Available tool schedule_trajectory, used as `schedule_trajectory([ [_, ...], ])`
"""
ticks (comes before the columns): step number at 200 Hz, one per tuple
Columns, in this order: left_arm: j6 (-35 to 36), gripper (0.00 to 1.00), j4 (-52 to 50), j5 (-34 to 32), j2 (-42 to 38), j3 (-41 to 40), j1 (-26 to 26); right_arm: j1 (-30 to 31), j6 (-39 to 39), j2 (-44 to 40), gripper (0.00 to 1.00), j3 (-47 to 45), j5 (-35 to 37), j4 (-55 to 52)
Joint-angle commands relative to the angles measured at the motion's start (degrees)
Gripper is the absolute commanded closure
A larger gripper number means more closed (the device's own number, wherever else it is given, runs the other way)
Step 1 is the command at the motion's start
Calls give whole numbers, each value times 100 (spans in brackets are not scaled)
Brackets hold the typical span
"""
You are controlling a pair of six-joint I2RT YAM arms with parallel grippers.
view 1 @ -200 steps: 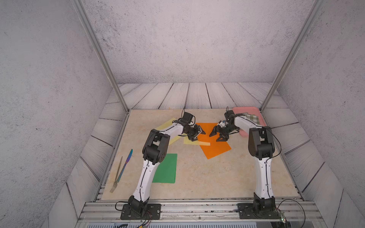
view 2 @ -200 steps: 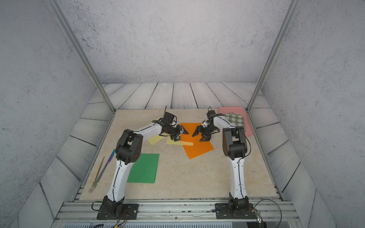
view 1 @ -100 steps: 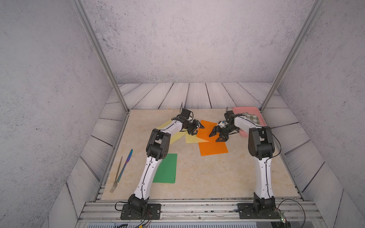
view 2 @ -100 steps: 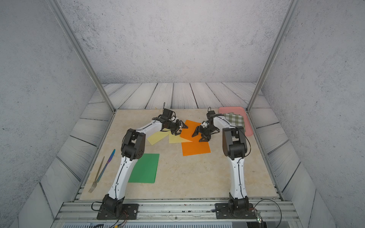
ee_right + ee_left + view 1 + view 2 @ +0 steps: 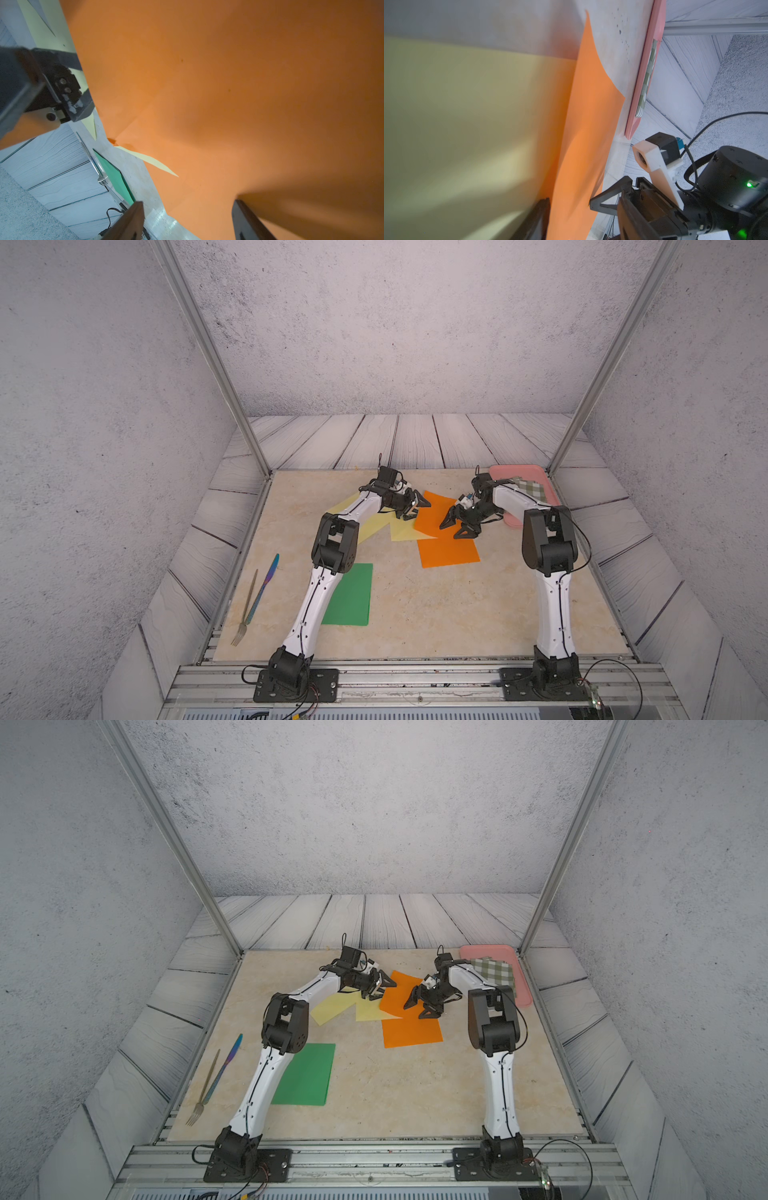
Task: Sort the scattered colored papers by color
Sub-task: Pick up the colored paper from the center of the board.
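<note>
Sheets of paper lie on the beige stone counter in both top views: two flat orange paper sheets overlap mid-counter, pale yellow paper sheets lie beside them, and one green paper sheet lies nearer the front. The left gripper and right gripper hang over the orange, jaws apart. Only the left wrist view shows an orange edge lifted beside a dark finger. The right wrist view shows the right jaws empty.
</note>
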Motion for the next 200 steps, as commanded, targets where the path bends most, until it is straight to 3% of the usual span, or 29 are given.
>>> schedule_trajectory([
  [1,474,43,-349,214,159,307,-5,112,-165,620,29,-217,614,-658],
  [47,959,57,-903,237,175,406,-14,183,-284,594,29,-321,809,-788],
  [75,1143,70,-1099,228,201,408,-14,207,-326,543,29,-414,918,-826],
  [114,1285,75,-1261,238,269,458,-23,201,-386,423,29,-539,1073,-845],
  [139,1390,85,-1384,205,284,461,-25,208,-398,399,29,-561,1136,-834],
  [159,1454,100,-1422,151,261,459,-31,211,-387,370,28,-535,1174,-819],
  [200,1594,100,-1434,-59,76,457,-37,207,-393,36,25,-362,1355,-650],
])
